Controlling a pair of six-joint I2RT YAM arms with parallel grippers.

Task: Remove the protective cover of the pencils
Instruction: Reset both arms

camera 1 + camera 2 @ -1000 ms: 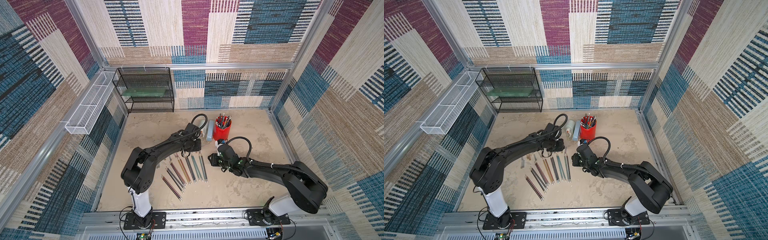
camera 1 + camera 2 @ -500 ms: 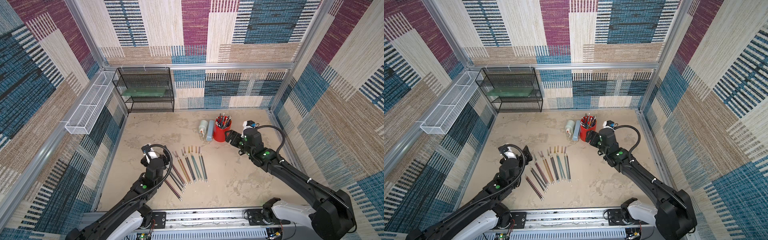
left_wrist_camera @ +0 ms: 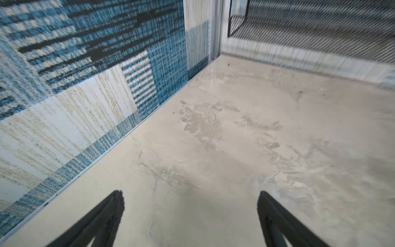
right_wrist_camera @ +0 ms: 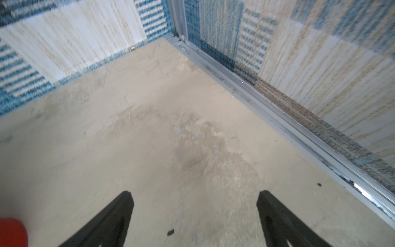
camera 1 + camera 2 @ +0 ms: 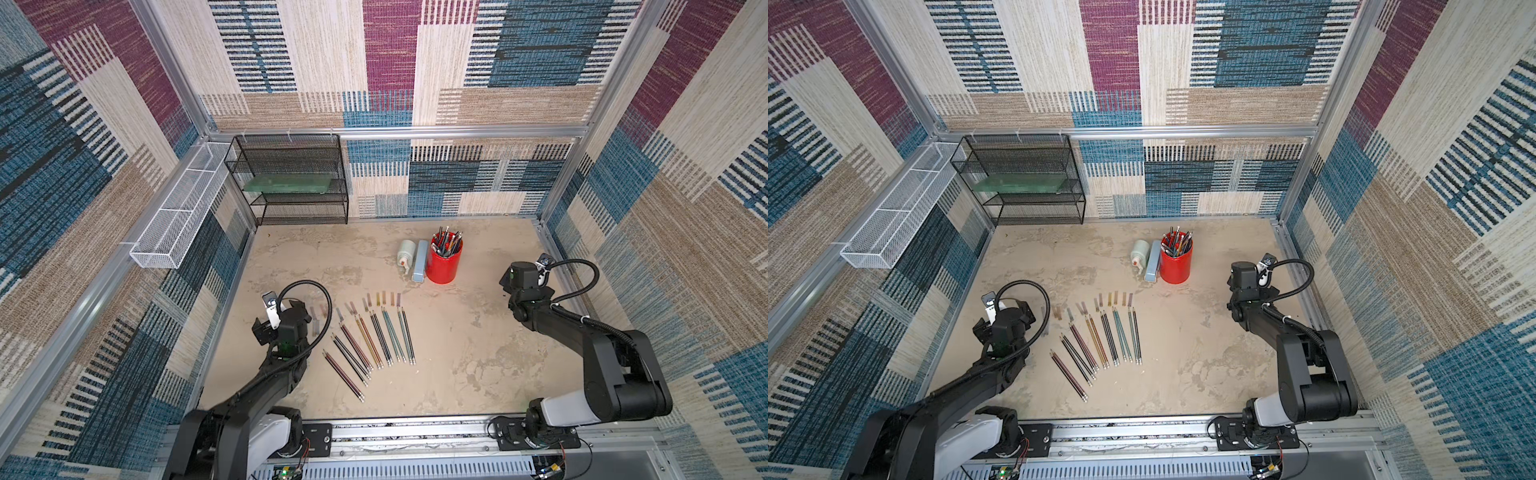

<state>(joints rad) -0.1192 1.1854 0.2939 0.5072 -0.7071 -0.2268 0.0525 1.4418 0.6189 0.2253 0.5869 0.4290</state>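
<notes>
left claw [image 3: 190, 197] and right claw [image 4: 194, 197] pulled away from the pencils [image 5: 371, 345], both opened wide

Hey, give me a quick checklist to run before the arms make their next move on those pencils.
1. Left gripper open, empty: ok.
2. Right gripper open, empty: ok.
3. Thin glossy pencils lying fanned, neither gripper touching: ok.
4. Small translucent covers lying beyond the pencil tips: ok; every pencil bare: cannot tell.
5. Red cylindrical cup upright, apart from the pencils: ok.
</notes>
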